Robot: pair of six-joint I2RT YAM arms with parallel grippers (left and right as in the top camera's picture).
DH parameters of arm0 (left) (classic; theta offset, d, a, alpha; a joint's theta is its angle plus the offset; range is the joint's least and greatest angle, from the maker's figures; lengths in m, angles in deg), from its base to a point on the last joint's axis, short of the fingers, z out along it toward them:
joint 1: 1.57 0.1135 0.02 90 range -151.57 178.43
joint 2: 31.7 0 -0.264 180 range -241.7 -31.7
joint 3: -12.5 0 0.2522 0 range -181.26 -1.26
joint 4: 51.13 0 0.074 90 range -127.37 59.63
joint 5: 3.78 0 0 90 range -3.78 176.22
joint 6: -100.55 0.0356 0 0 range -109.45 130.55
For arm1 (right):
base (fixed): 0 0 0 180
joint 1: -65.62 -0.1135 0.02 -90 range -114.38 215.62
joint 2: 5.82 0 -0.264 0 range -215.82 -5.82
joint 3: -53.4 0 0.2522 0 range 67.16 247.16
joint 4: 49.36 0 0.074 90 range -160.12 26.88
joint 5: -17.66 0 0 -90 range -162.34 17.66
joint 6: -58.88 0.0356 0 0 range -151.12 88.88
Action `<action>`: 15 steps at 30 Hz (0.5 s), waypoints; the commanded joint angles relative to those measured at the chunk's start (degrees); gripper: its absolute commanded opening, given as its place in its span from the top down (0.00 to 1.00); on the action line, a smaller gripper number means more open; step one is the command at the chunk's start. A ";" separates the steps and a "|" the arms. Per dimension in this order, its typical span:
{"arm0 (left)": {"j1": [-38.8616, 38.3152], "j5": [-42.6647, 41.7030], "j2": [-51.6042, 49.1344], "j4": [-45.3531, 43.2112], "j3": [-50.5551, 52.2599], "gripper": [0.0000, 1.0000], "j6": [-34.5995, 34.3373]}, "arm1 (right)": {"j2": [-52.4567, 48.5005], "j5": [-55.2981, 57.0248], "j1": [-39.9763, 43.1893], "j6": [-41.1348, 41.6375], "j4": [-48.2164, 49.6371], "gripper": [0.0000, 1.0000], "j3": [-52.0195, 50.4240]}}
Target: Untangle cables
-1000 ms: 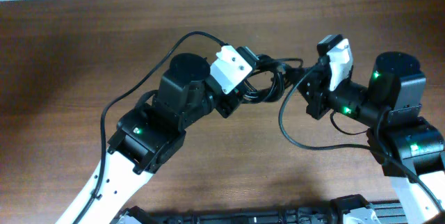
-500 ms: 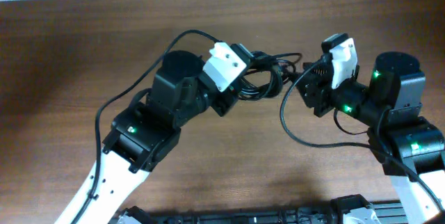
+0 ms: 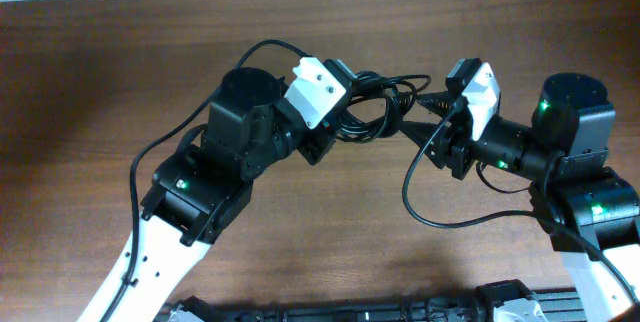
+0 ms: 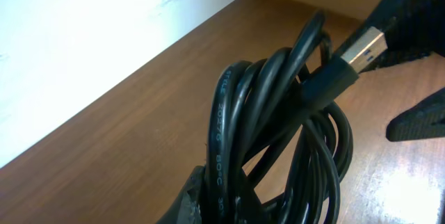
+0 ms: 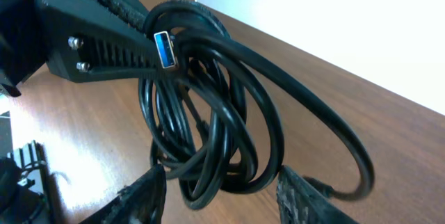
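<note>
Nearest my right wrist camera, the right fingers stood apart with nothing between them. Just beyond hung the cables, one bunched coil above the tabletop, clamped in the closed left fingers. I judged the untangling barely begun, with no loop pulled free. The plug pointed toward the right arm, and the coil's long axis ran between the arms.

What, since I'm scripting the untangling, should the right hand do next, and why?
Probably ease the right hand forward and close on the plug: that hand's jaws stand open and empty, the left hand is shut on the coil, and the plug sticks out free of the loops.
</note>
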 commanded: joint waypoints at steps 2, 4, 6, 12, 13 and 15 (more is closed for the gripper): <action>-0.26 -9.44 1.40 -0.46 -0.94 1.00 1.36 | -0.07 -3.87 0.04 -0.87 2.10 0.60 0.09; -0.26 -9.86 1.40 -0.46 -0.94 1.00 1.36 | -0.09 -3.87 0.04 -0.87 2.10 0.61 0.09; -0.26 -9.86 1.40 -0.46 -0.94 1.00 1.38 | -0.09 -3.13 0.07 -0.87 2.12 0.60 0.09; -0.26 -9.81 1.40 -0.46 -0.94 1.00 1.36 | -0.09 -1.86 0.04 -0.87 2.14 0.96 0.09; -0.24 -9.62 1.40 -0.46 -0.94 1.00 1.36 | -0.09 -1.86 0.04 -0.87 2.14 0.96 0.11; -0.26 -7.30 1.40 -0.44 -0.94 1.00 1.29 | -0.07 -1.86 0.07 -0.87 2.14 0.96 0.09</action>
